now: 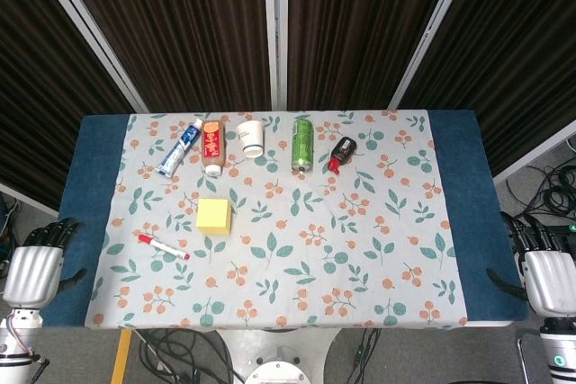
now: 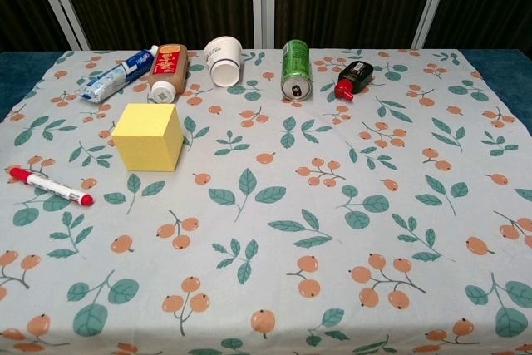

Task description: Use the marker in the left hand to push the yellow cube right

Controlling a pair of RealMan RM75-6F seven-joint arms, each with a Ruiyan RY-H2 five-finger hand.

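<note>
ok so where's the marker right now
The marker lies on the tablecloth's left side, just in front and left of the yellow cube, not touching it; the left hand is off the table edge.

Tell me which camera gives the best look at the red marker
The chest view: the marker lies close and large on the cloth, red cap and white barrel distinct, left of and nearer than the yellow cube. The head view shows it whole but small, from above.

1 marker (image 2: 50, 187), 1 yellow cube (image 2: 149, 136), 1 can (image 2: 295, 70), 1 cup (image 2: 224, 60), 2 bottles (image 2: 169, 71)
</note>
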